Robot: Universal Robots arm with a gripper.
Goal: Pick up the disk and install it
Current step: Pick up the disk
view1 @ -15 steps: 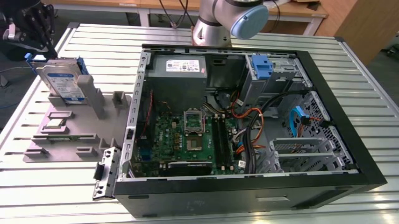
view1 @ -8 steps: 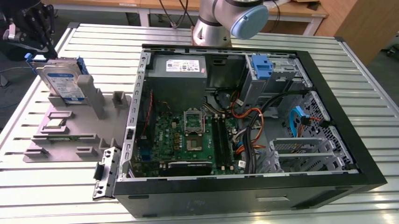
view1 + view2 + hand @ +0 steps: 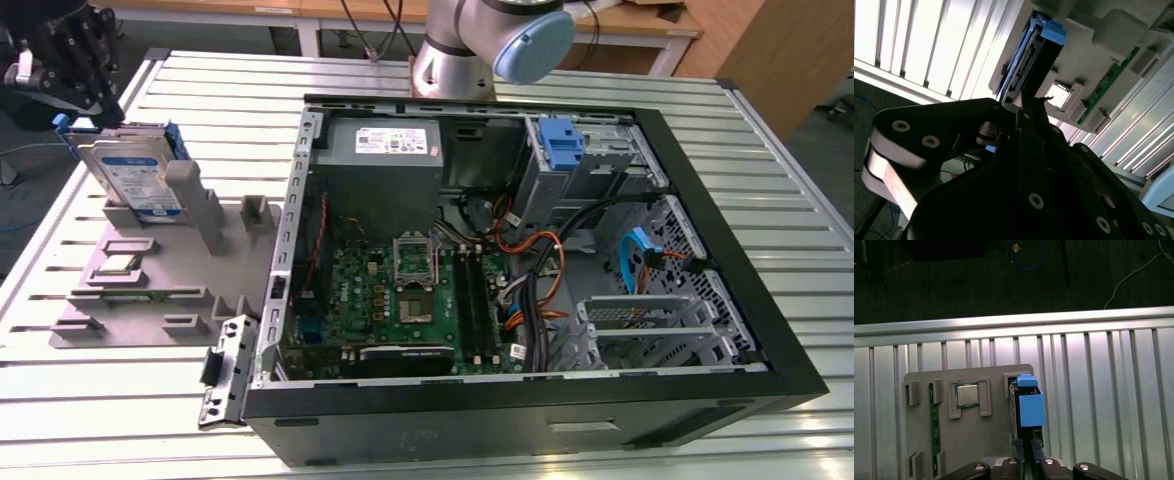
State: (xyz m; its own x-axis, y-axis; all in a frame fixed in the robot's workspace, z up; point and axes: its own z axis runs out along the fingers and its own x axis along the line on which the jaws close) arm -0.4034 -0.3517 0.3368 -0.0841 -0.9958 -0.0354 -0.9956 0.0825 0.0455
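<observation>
The disk (image 3: 134, 170) stands on edge in a grey holder (image 3: 147, 290) on the slatted table, at the exterior view's left. It is silver with a blue-and-white label and a blue carrier frame. My gripper (image 3: 96, 112) hangs directly over its far upper corner. In the first wrist view the disk (image 3: 1030, 407) appears edge-on, and the gripper (image 3: 1029, 452) has its fingers drawn close together on the disk's top edge. The second wrist view shows a dark finger against the connector end of the disk (image 3: 1026, 60).
An open computer case (image 3: 787, 330) lies to the exterior view's right, with a drive bay holding a blue bracket (image 3: 563, 145) at its far side. The holder also carries a processor chip (image 3: 967, 394) and a green memory stick (image 3: 932, 415). The arm's base (image 3: 481, 45) stands behind the case.
</observation>
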